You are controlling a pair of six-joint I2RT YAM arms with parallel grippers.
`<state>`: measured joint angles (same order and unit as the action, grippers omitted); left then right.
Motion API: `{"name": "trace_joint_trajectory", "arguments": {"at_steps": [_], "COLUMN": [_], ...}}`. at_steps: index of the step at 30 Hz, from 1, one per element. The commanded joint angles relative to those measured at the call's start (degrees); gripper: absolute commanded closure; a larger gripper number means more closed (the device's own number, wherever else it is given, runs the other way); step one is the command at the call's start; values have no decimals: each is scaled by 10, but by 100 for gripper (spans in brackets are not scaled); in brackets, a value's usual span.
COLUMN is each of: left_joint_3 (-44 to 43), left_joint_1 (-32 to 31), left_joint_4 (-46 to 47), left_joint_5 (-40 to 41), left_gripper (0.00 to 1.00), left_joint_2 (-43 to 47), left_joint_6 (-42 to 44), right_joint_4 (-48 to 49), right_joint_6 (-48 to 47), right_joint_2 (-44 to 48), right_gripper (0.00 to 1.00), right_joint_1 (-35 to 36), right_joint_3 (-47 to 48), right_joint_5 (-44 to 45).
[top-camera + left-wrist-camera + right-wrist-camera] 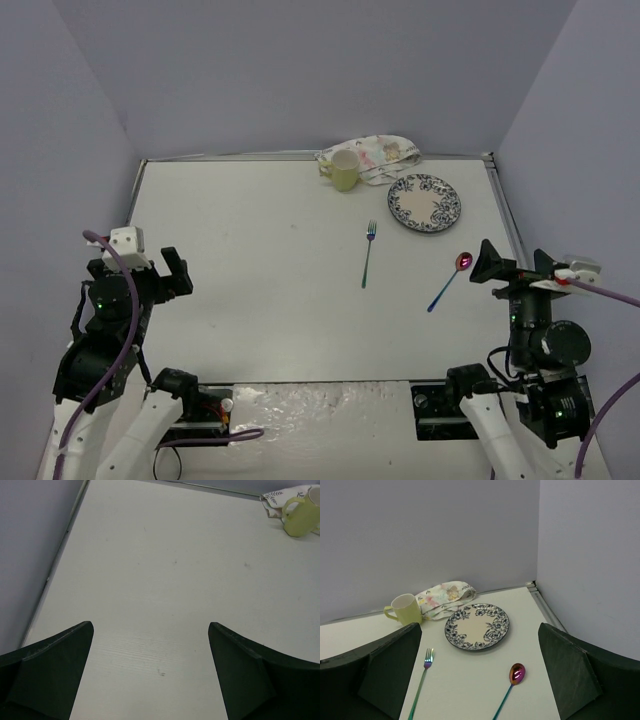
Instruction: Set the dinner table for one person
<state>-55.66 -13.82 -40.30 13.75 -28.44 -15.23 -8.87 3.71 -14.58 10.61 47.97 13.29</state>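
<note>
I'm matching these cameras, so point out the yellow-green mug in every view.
Top external: the mug, upper middle, left of the plate.
Left wrist: the mug, top right corner, cut by the frame.
Right wrist: the mug, left of centre, left of the plate.
Shared landmark: the floral cloth bunched right beside the mug.

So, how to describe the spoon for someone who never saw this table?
Start at the right edge of the dinner table and find the blue-patterned plate. The spoon lies slanted on its near side; unlike the fork to its left, it has a shiny pink bowl.
</note>
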Motion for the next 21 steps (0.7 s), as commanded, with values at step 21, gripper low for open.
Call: {"name": "trace_joint_trajectory", "arguments": {"at_steps": [21], "left_joint_3": [-4], "left_joint_1": [2], "left_joint_4": [143], "left_joint_5": [-65], "left_gripper": [3], "left_joint_2": [-189], "left_joint_6": [-36], "right_joint_4": [110], "right_joint_6": [162], "right_joint_2": [-861], "right_gripper": [0], "right_joint_1": [-34], "right_joint_3": [391], "right_joint_5": [-55]}}
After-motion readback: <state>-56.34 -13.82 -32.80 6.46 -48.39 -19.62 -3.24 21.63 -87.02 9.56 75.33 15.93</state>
